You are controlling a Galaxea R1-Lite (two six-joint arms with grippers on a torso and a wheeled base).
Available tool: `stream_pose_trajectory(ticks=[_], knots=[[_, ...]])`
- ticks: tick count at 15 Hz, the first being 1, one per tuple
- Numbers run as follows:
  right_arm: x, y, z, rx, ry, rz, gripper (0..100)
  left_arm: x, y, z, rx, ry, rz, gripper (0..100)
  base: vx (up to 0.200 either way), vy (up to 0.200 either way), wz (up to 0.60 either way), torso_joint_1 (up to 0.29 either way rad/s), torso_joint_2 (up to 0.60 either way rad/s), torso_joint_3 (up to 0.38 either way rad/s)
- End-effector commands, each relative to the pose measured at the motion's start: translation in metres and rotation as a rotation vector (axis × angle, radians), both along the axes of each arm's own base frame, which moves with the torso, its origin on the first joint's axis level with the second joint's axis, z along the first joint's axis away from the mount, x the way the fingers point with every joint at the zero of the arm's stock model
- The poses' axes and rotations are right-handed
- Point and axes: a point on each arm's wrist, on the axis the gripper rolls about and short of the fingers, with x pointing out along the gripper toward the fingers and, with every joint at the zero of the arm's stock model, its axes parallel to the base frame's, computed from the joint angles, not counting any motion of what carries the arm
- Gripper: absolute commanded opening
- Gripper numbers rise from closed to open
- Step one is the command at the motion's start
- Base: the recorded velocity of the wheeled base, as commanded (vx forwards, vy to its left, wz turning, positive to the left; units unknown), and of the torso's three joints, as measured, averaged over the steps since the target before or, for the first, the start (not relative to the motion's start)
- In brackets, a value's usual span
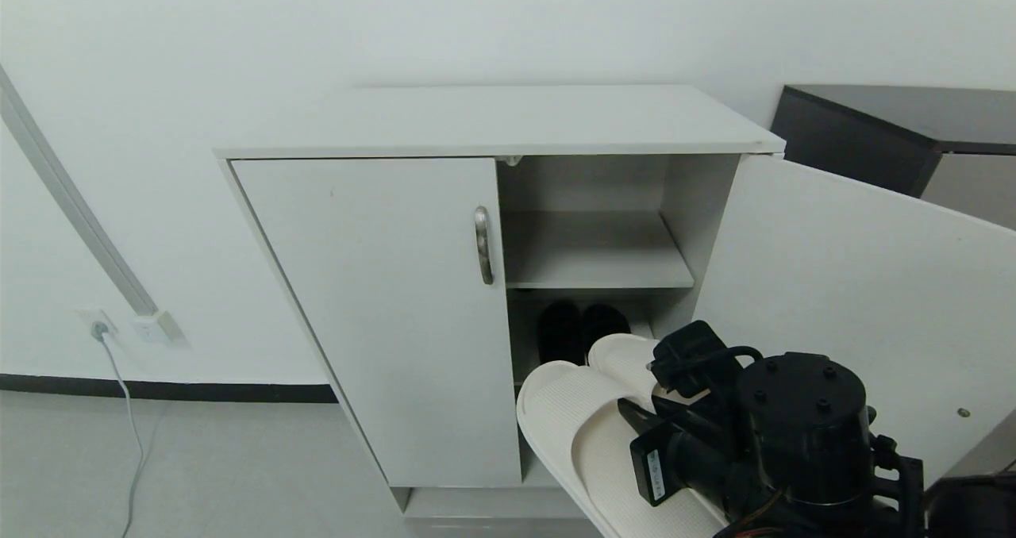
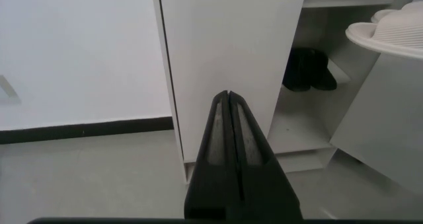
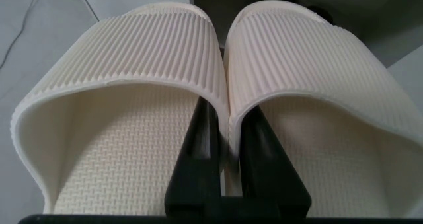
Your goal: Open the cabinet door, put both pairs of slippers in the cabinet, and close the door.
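The white cabinet (image 1: 492, 117) has its right door (image 1: 841, 284) swung open and its left door (image 1: 381, 308) closed. A pair of black slippers (image 1: 579, 332) (image 2: 309, 69) sits on the lower shelf. My right gripper (image 3: 225, 145) is shut on the inner edges of a pair of cream slippers (image 1: 571, 419) (image 3: 132, 85), held side by side just in front of the opening, toes toward the cabinet. My left gripper (image 2: 228, 112) is shut and empty, low above the floor, facing the closed left door.
The upper shelf (image 1: 595, 260) is bare. A metal handle (image 1: 482, 244) runs along the left door's edge. Dark furniture (image 1: 897, 133) stands behind the open door. A wall socket with a cable (image 1: 99, 328) is at the far left, above open grey floor.
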Motion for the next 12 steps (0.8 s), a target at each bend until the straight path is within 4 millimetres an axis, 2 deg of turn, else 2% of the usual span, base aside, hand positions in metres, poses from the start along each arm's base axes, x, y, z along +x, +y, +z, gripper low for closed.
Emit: stream_pose_trajectory(ticks=[1, 7, 12], knots=[[-0.0001, -0.0001, 0.0004, 0.001, -0.001, 0.0, 0, 0.0001, 0.0, 0.0, 0.0, 0.001, 0.002, 0, 0.0, 0.0, 0.0, -0.09, 0.45, 0.359], [-0.0012, -0.0008, -0.0014, -0.005, 0.004, 0.002, 0, 0.0001, 0.0, 0.0001, 0.0, 0.0, 0.002, 0, 0.0, 0.0, 0.0, -0.037, 0.42, 0.375], [-0.0017, -0.0007, -0.0024, -0.007, 0.005, 0.003, 0, 0.0001, 0.0, 0.0, 0.0, 0.001, 0.002, 0, 0.0, 0.0, 0.0, 0.0, 0.07, 0.067]])
